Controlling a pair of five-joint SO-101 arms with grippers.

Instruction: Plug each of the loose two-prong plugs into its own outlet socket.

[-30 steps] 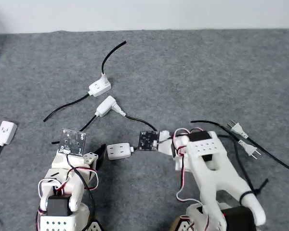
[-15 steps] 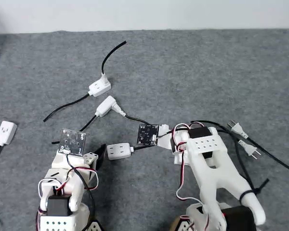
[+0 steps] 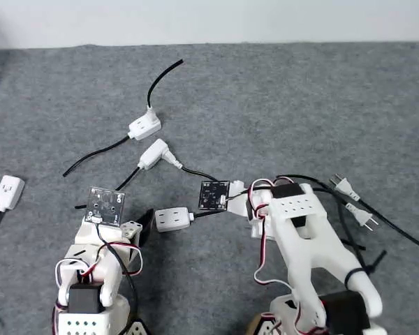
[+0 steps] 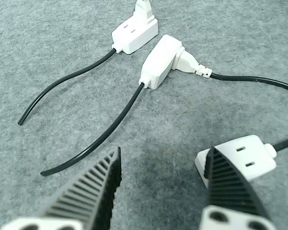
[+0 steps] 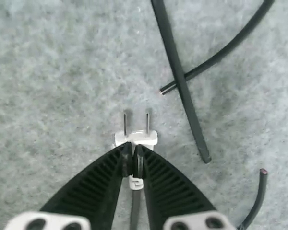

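Two tools: the right tool is clamped on the small white two-prong plug; the left tool stands spread wide, gripping nothing.
Plug: pinched at its rear where the cord leaves, prongs pointing away from the tool, over the grey felt tabletop.
Socket: the white rectangular outlet socket lies loose on the tabletop, just beside the left tool.
Sliding: unheld, the socket probably skids off when the prongs push against it.
Twisting: the pinch is narrow, so the plug may swivel and miss the slots.
Snagging: thin black cords lie near and could drag.
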